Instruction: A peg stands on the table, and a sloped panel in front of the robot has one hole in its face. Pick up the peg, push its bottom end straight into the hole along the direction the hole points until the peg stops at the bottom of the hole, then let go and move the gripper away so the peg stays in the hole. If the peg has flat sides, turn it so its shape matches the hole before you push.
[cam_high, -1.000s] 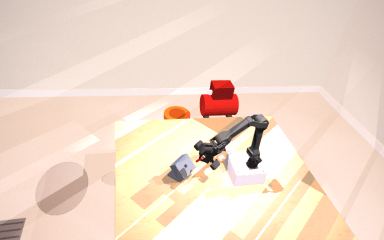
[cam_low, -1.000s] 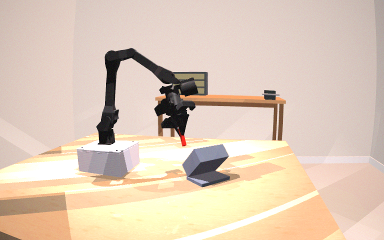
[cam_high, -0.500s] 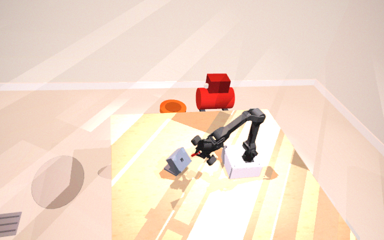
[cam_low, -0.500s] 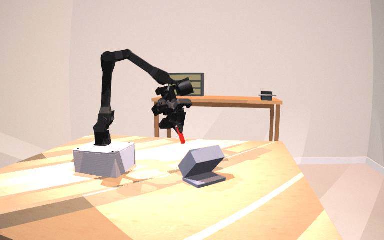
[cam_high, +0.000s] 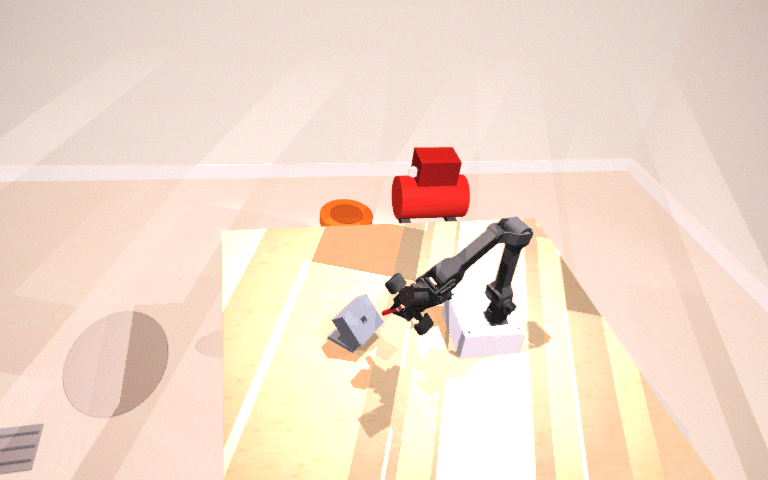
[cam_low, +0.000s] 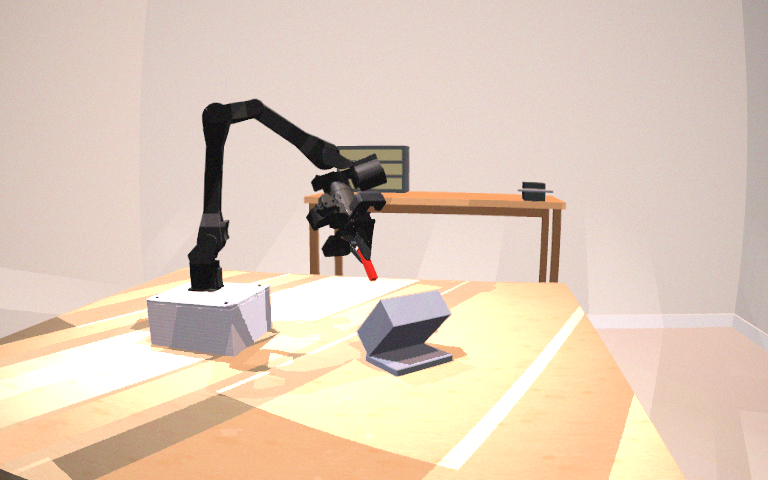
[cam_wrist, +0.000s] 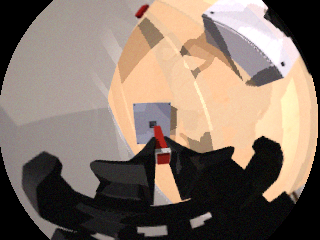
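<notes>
The gripper grips the stiff, probably light peg high up, rightly leaving its bottom free.

Arm: raised at the elbow, forearm sloping down and forward
Wrist: bent downward
Gripper: tilted, off the table, fingers closed on the peg

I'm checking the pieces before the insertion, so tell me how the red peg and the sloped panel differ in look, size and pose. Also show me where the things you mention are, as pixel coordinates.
The red peg (cam_high: 389, 311) (cam_low: 368, 266) (cam_wrist: 160, 136) is a slim stick, while the sloped panel (cam_high: 355, 316) (cam_low: 416, 308) (cam_wrist: 145, 114) is a wider block with a hole in its face. The peg is red; the panel is grey. The peg hangs clamped in the gripper (cam_high: 398, 308) (cam_low: 360, 251) (cam_wrist: 162, 150), whereas the panel stands on the table. Both are tilted.
</notes>
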